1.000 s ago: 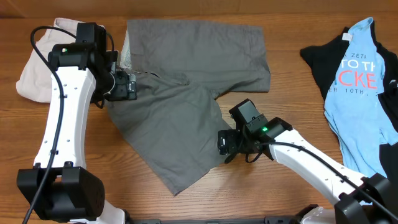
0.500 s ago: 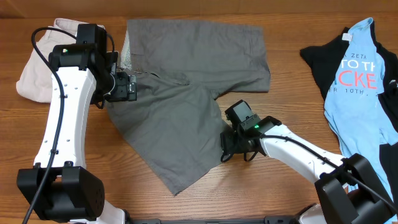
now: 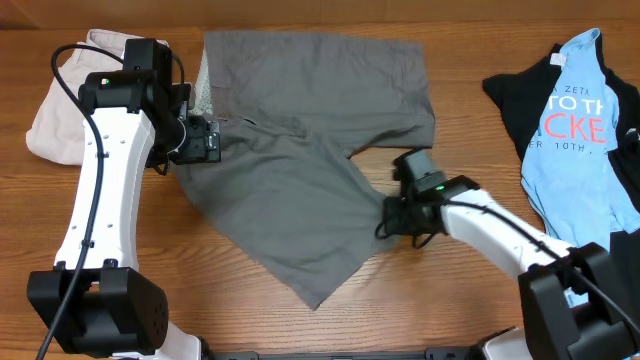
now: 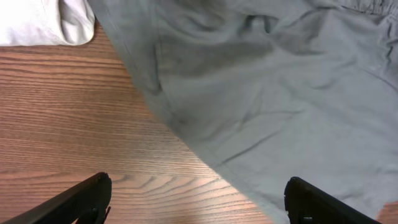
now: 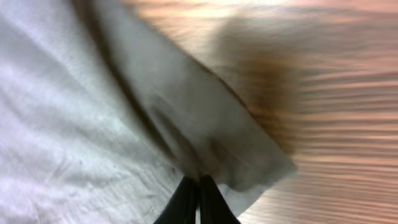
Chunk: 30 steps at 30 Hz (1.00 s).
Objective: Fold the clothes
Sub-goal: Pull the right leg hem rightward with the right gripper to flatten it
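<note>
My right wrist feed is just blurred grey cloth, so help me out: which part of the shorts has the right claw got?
Observer: Overhead, the right claw is shut on the right-hand corner of the grey shorts' lower leg, the leg nearer the robot.
Operator: Is the left claw holding the other side?
Observer: No. The left claw is open over the shorts' left edge, gripping nothing.
</note>
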Each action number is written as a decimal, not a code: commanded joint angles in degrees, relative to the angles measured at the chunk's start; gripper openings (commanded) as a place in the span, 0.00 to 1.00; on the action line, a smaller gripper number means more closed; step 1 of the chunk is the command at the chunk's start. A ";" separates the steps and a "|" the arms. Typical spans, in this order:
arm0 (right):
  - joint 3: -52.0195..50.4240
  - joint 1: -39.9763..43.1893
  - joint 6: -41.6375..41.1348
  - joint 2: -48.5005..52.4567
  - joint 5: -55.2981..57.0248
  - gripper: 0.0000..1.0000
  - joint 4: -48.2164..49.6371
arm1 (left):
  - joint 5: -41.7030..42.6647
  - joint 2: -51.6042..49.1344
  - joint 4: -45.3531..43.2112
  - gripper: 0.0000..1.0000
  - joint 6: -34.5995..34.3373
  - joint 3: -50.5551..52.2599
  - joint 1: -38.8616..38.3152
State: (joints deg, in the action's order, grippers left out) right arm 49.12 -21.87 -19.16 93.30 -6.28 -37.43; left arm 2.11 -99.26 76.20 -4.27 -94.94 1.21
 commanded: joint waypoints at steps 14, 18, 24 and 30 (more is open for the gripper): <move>10.99 26.69 13.42 0.26 -9.79 0.88 -6.71 | 0.92 0.26 -1.81 0.92 1.64 1.68 -0.13; 23.17 26.62 13.49 0.15 -13.66 0.92 -20.70 | 1.90 0.26 -6.62 0.93 6.21 7.15 -0.13; 32.00 23.78 15.15 -1.55 -19.96 0.92 -34.34 | 2.49 0.15 -24.20 0.94 15.04 18.71 0.57; 31.85 16.68 15.13 -1.68 -19.32 0.88 -41.62 | 2.60 -0.55 -34.49 0.93 19.15 22.84 2.91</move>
State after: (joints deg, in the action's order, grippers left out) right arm 80.25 -2.00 -4.62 92.55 -24.43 -78.08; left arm 4.08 -99.39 43.11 10.52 -73.21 2.46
